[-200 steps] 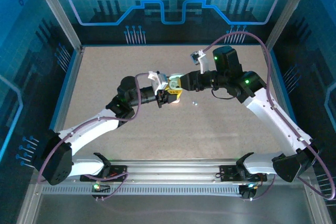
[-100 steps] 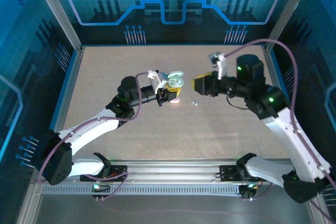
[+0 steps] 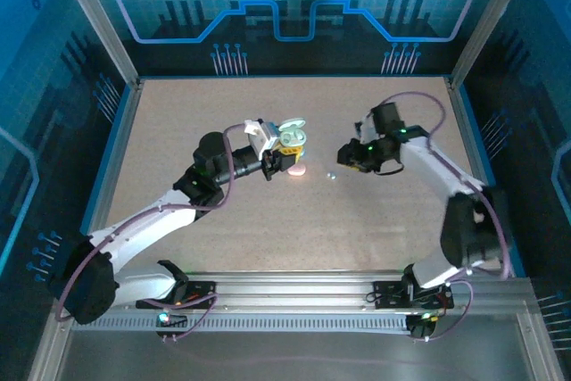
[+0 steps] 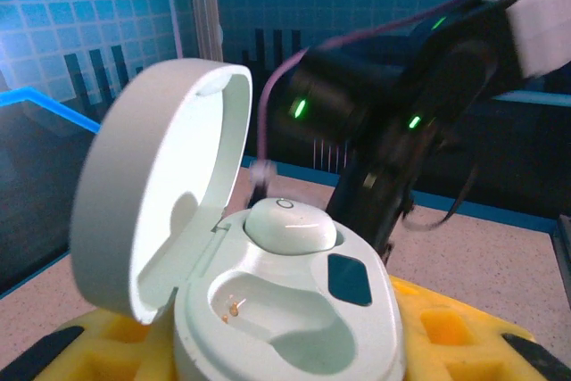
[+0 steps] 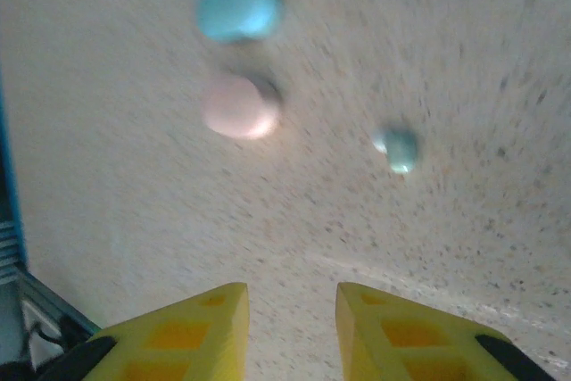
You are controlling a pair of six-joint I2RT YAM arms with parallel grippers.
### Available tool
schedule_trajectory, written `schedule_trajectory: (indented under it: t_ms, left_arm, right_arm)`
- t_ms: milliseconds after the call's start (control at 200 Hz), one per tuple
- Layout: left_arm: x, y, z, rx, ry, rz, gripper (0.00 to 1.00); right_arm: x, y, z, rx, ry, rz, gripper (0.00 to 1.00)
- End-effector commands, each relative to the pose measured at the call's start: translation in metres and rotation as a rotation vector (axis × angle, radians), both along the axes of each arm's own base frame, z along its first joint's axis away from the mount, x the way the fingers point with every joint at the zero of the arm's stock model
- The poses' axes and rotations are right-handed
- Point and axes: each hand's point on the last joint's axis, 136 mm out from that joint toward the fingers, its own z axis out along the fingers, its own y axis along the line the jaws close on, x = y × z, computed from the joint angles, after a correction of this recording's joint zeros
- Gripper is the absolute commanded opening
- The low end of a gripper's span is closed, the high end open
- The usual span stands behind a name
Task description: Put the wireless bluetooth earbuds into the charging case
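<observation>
From above, the left end effector [image 3: 284, 156] clamps the open case [image 3: 291, 137] mid-desk, and a loose earbud [image 3: 330, 176] lies to its right. Left wrist: one earbud [image 4: 290, 225] is seated and the other socket is empty. Right wrist: the right end effector [image 5: 292, 327] is parted and empty above the loose earbud [image 5: 399, 149], which looks light, glossy and probably slippery, so pinch its sides.

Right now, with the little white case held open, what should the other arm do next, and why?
I'd guess the right gripper should descend onto the small teal earbud on the table and close on it. It is open and empty, while the case in the left gripper has one seated earbud and its near slot empty.
</observation>
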Motion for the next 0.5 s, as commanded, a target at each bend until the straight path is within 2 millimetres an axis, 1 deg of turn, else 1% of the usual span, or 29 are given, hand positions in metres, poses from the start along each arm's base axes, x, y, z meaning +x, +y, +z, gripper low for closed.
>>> schedule_trajectory:
  t_ms: [0,60,105,245,330,495]
  left_arm:
    - [-0.005,0.005,0.004,0.011,-0.036,0.011,0.26]
    - [-0.006,0.005,0.003,0.014,-0.034,0.008,0.26]
    - [-0.007,0.005,0.004,0.013,-0.034,0.008,0.26]
    - [-0.007,0.005,0.003,0.015,-0.034,0.009,0.26]
    - [-0.007,0.005,0.003,0.016,-0.035,0.007,0.26]
    - [-0.007,0.006,0.001,0.02,-0.032,0.01,0.26]
  right_arm:
    - [-0.007,0.027,-0.015,-0.025,0.066,0.094,0.33]
    - [-0.006,0.035,-0.032,-0.058,0.088,0.113,0.35]
    - [-0.004,0.037,-0.044,-0.098,0.11,0.111,0.38]
    - [0.001,0.046,-0.069,-0.141,0.136,0.113,0.42]
    - [0.006,0.047,-0.077,-0.167,0.141,0.105,0.43]
    - [0.016,0.039,-0.086,-0.23,0.133,0.067,0.43]
